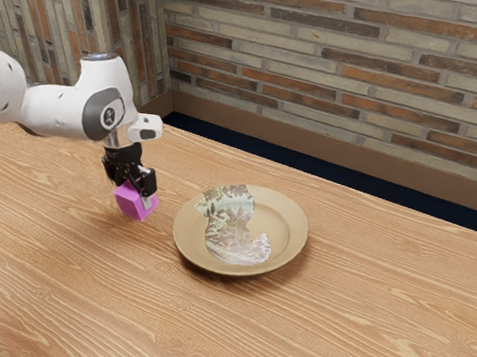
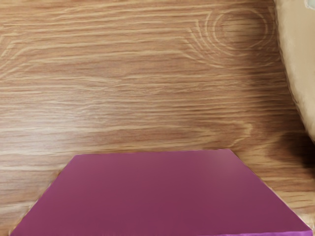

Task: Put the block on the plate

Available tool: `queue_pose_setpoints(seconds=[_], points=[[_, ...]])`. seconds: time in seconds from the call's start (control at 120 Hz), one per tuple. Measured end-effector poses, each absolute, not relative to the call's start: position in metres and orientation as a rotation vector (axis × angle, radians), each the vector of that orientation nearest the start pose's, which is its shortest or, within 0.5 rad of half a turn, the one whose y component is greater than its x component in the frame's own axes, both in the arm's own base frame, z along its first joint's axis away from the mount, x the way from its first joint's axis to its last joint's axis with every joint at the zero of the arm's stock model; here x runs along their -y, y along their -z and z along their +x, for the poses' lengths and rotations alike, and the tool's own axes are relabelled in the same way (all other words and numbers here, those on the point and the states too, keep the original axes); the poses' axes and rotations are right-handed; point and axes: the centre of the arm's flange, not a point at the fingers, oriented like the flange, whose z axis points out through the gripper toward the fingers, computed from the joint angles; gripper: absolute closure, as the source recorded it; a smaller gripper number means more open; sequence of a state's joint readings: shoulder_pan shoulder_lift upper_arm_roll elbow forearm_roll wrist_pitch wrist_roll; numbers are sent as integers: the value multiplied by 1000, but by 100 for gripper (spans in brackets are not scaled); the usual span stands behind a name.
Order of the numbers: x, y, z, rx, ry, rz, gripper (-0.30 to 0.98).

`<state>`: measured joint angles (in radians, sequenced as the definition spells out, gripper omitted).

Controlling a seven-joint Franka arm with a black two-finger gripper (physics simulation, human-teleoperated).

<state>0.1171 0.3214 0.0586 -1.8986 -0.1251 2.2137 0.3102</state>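
Off the plate [image 1: 293, 247], at its nine o'clock in exterior view: pink block [image 1: 128, 204].
Jaws: closed on the pink block, parted by its width; near finger [image 1: 146, 203] on its side, far one hidden.
Block height: can't tell if lifted or touching desk [image 1: 333, 336].
Plate pattern: pale, mottled patch.
Arm [image 1: 56, 111]: enters from ten o'clock.

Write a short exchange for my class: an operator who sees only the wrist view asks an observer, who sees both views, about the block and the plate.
Operator: I have the block and part of the plate. What does the plate's middle look like?
Observer: It carries a pale, ragged-edged pattern.
Operator: And what is right at the block?
Observer: The black gripper, reaching down to it from above.
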Motion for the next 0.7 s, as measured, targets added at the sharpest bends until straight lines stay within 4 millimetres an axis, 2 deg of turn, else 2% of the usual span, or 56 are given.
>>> queue_pose_setpoints(seconds=[0.133,0.2,0.3,0.4,0.45,0.525,0.6,0.658,0.7], points=[[-55,-365,640,-223,162,-3219,26],[-25,-372,647,-288,205,-3228,26],[16,-368,653,-373,231,-3246,26],[47,-354,665,-438,244,-3257,26],[63,-341,668,-471,234,-3264,26],[75,-322,675,-494,227,-3269,24],[80,-317,680,-508,239,-3266,17],[81,-322,681,-515,256,-3262,13],[83,-339,679,-526,276,-3255,11]])
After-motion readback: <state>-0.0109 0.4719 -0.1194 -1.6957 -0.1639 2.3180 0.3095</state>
